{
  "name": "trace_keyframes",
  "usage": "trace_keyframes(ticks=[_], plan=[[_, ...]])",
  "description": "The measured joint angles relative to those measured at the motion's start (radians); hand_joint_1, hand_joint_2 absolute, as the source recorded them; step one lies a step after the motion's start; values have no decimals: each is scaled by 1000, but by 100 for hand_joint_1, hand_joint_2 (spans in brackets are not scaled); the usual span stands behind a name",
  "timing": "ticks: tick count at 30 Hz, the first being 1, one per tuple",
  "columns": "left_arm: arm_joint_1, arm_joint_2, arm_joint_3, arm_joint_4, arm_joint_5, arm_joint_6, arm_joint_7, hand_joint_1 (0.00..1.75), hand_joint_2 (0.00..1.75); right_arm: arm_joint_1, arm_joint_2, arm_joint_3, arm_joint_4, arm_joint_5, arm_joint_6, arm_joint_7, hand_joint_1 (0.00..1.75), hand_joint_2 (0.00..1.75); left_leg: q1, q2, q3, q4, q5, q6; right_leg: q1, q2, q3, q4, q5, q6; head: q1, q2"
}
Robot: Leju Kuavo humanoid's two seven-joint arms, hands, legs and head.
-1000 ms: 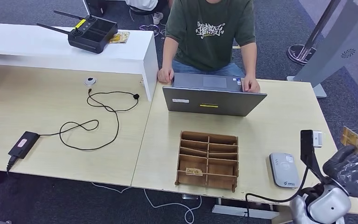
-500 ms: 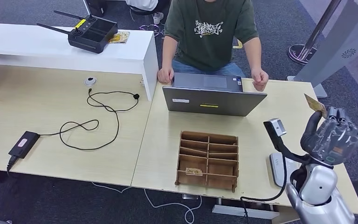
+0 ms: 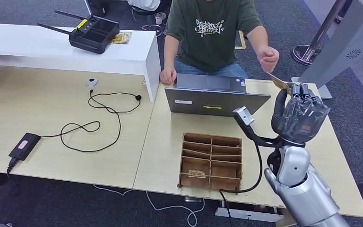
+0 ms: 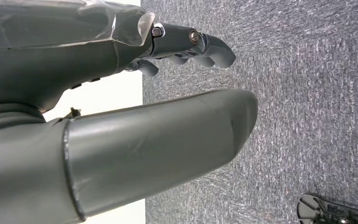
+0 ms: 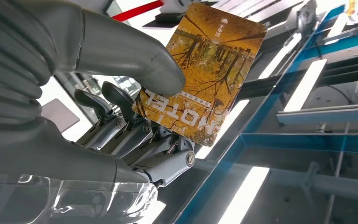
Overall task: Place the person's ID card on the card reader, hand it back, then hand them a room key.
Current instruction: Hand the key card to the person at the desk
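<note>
The robot's grey right hand (image 3: 300,116) pinches an orange-printed hotel key card (image 5: 200,72), raised above the pale wooden desk (image 3: 283,127) toward the seated person's reaching hand (image 3: 268,58); the final handover looks near, not yet complete.

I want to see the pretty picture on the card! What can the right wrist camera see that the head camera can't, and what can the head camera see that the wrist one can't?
The right wrist view alone shows the card's face: golden autumn trees and printed letters, with ceiling lights behind.

The head view alone shows the person's hand reaching toward the card, the laptop, the wooden organizer and the table.

Both show the right hand holding up the card, pinched under the thumb.
</note>
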Motion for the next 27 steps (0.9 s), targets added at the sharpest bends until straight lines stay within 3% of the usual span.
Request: trace_keyframes(ticks=[10, 21, 27], plan=[[-4, 3, -17, 4, -1, 0, 0, 0, 0, -106, 108, 61, 131, 0, 0, -10, 175, 175, 0, 0, 0, 0, 1, 0, 0, 0, 0, 0, 0, 0, 0, 0], [-4, 2, -18, 5, 1, 0, 0, 0, 0, -194, 230, -1, 318, -1, 0, -101, 175, 175, 0, -1, 0, 0, 1, 0, 0, -1, 0, 0, 1, -1, 0, 0], [-2, 2, -18, 5, 3, -1, 0, 0, 0, -231, 271, -21, 418, -2, 0, -115, 175, 175, 0, 0, 0, 0, 1, 0, 0, 0, 0, 0, 1, -1, 0, 0]])
